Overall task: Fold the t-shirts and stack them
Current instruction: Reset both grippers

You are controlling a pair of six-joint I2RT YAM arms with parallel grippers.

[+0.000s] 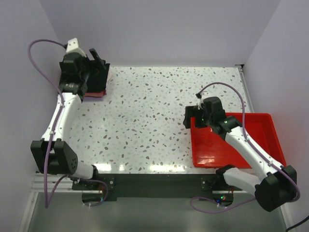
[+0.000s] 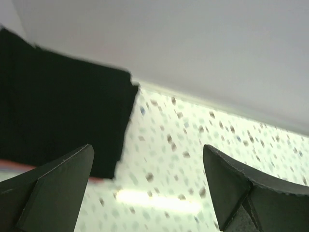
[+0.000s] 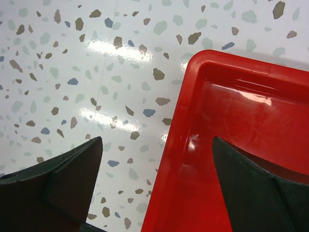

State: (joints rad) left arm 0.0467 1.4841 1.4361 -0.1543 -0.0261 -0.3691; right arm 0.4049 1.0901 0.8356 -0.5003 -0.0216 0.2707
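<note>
left hand (image 2: 147, 150) open by black shirt (image 2: 58, 111), upper left | right hand (image 3: 157, 140) open at tray (image 3: 231, 145) | best I lift off without snagging

Here's a glossy white tabletop flecked with grey, brown and blue terrazzo chips (image 1: 159, 121), boxed in by a plain pale back wall (image 1: 164, 29), a pale left wall (image 1: 19, 96) and a pale right wall (image 1: 285, 63), all faintly lavender. Bright glare patches (image 1: 164, 167) shine in a row along the near edge of the top. Right at that edge lies a flat black mounting plate (image 1: 154, 183), and below it a dull grey floor (image 1: 145, 215).
</note>
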